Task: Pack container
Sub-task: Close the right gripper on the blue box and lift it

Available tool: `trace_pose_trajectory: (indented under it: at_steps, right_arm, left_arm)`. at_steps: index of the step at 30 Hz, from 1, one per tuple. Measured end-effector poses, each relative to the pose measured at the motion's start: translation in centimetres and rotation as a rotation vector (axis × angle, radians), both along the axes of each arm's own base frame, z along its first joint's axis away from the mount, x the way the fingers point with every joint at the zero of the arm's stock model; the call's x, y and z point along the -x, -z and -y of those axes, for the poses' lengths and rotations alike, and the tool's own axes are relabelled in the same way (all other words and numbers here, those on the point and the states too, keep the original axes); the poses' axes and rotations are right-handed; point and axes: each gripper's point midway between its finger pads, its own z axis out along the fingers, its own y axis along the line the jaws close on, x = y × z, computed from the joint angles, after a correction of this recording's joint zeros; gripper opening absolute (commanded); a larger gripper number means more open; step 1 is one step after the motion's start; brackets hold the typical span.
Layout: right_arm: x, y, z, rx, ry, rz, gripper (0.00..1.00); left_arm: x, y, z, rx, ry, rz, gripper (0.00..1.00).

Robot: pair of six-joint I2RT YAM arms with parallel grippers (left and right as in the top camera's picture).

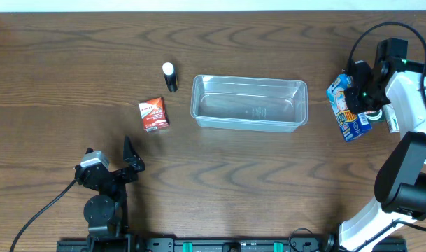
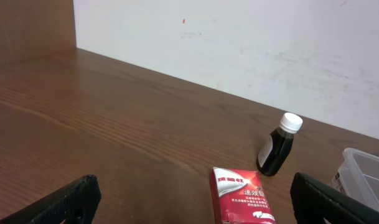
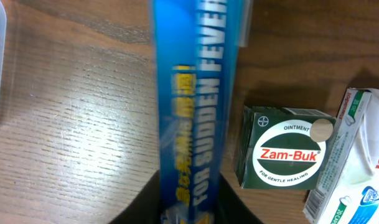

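Overhead: the clear shallow rectangular plastic container (image 1: 249, 103) stands in the middle of the brown wooden table (image 1: 59, 70); left gripper (image 1: 109, 152) sits low-left, fingers spread wide; left wrist: container corner at far right; right wrist: right gripper (image 3: 192, 208) pinches a long blue cardboard box (image 3: 195, 93).

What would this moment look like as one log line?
right fingers closed on blue box | left fingers open | container empty | red box, bottle on table

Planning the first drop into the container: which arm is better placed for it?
Right. Its gripper grips the blue box just beside the empty container. The left gripper hangs open and empty, back from the red box and bottle.
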Motion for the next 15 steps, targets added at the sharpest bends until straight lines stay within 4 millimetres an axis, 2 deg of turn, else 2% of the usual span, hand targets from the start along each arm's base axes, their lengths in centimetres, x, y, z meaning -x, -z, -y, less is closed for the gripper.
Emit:
trace_pose_trajectory:
  at_steps: [4,11,15]
  right_arm:
    - [0.0,0.0,0.0,-0.003,0.011,-0.001,0.02]
    - [0.3,-0.1,0.2,0.008,0.017,-0.013,0.01]
    - [0.2,-1.3,0.5,0.023,0.020,-0.012,0.02]
  left_arm:
    - [0.0,0.0,0.0,0.000,0.000,0.000,0.98]
    - [0.0,0.0,0.0,0.000,0.000,0.000,0.98]
    - [0.0,0.0,0.0,0.000,0.000,0.000,0.98]
